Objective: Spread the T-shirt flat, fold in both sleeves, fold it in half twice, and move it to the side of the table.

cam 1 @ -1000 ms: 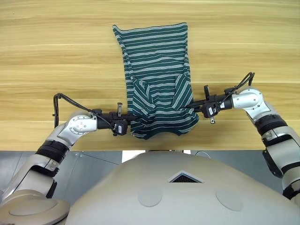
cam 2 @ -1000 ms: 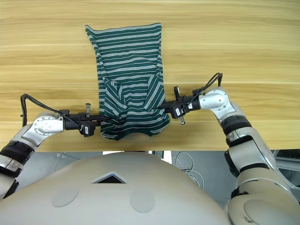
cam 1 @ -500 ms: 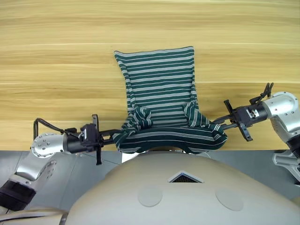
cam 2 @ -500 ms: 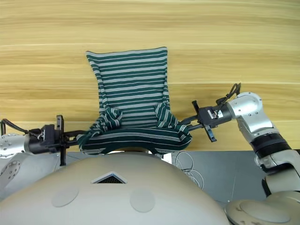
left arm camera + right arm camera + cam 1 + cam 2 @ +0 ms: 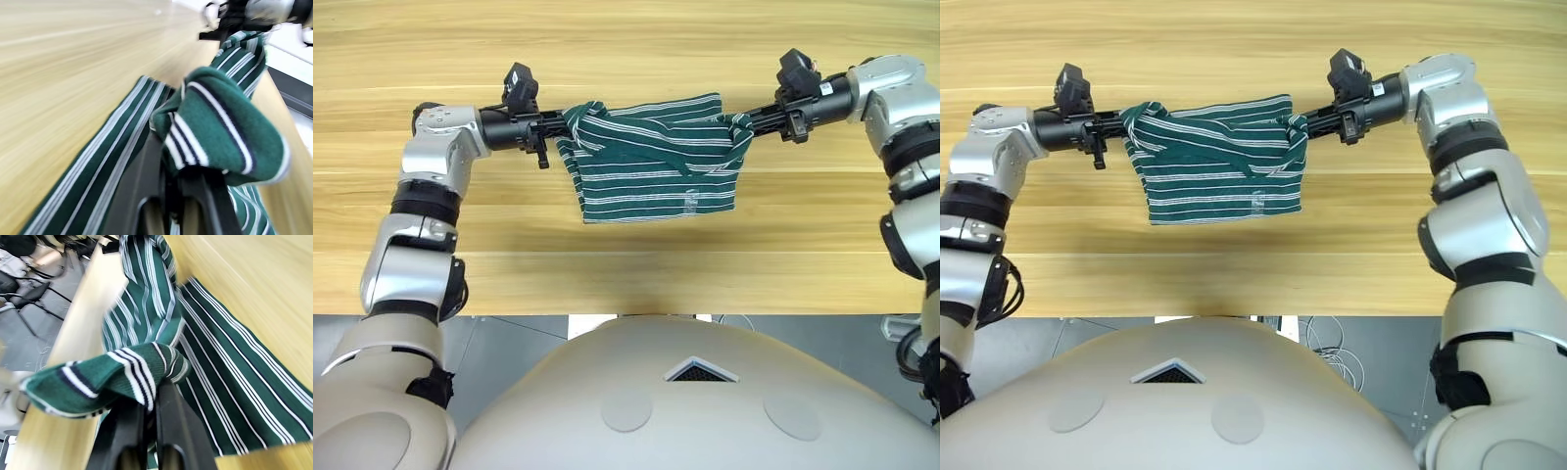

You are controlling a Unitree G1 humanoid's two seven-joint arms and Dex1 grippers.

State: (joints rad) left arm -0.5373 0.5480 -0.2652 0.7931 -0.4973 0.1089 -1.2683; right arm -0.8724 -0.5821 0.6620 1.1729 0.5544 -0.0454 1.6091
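Left end effector (image 5: 559, 125) and right end effector (image 5: 748, 119) on opposite T-shirt (image 5: 651, 166) corners

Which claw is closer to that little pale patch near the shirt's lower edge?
The right one. The right gripper clamps the T-shirt's corner on the patch's side, with the patch just toward the robot from it; the left gripper clamps the opposite corner, farther across the cloth.

A light wooden table (image 5: 626, 39) stands over grey floor (image 5: 509, 328) with cables (image 5: 1332, 338).
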